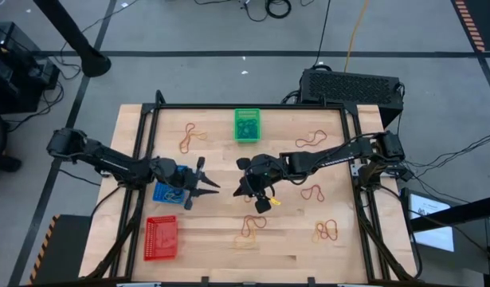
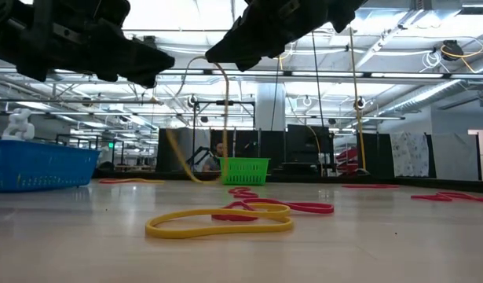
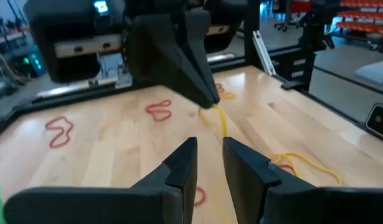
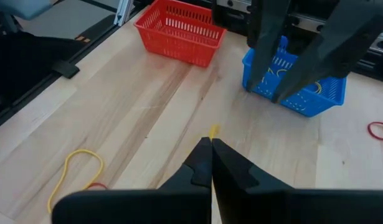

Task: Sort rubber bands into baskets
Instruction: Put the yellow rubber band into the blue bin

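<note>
My right gripper is near the table's middle, above the wood, shut on a yellow rubber band. My left gripper is open and empty just right of the blue basket. It faces the right gripper across a short gap. The blue basket holds a few bands. The green basket stands at the far middle and the red basket at the near left. Loose red and yellow bands lie scattered on the table. My right gripper pinches the yellow band's upper end between its two shut fingertips. The fingers slant down toward the table's near-left. The band hangs slack below them as a thin strand. I cannot tell whether its lower end touches the table.
Red bands lie at the far left, far right and right. A yellow and red pair lies near right. A black box sits beyond the far edge. Dark frame rails run along the table's sides.
</note>
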`<act>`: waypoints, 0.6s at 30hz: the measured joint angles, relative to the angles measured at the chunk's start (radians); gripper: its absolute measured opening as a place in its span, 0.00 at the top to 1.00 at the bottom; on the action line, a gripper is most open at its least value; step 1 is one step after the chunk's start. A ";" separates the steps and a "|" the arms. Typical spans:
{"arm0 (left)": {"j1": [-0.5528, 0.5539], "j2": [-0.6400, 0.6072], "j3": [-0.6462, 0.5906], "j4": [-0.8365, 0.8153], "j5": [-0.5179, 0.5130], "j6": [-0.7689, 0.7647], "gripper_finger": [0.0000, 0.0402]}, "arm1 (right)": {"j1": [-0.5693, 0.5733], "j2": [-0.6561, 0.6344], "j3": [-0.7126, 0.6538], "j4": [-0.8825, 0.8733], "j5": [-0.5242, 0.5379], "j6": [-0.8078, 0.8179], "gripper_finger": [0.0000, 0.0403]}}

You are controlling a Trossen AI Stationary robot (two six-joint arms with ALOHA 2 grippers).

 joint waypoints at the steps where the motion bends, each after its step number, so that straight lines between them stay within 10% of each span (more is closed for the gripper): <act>1: 0.000 0.017 0.000 0.028 0.000 0.000 0.79 | 0.000 0.000 0.000 -0.001 0.000 0.001 1.00; 18: -0.013 0.184 0.059 0.080 -0.029 -0.053 0.43 | 0.000 0.000 0.000 -0.006 0.000 0.001 1.00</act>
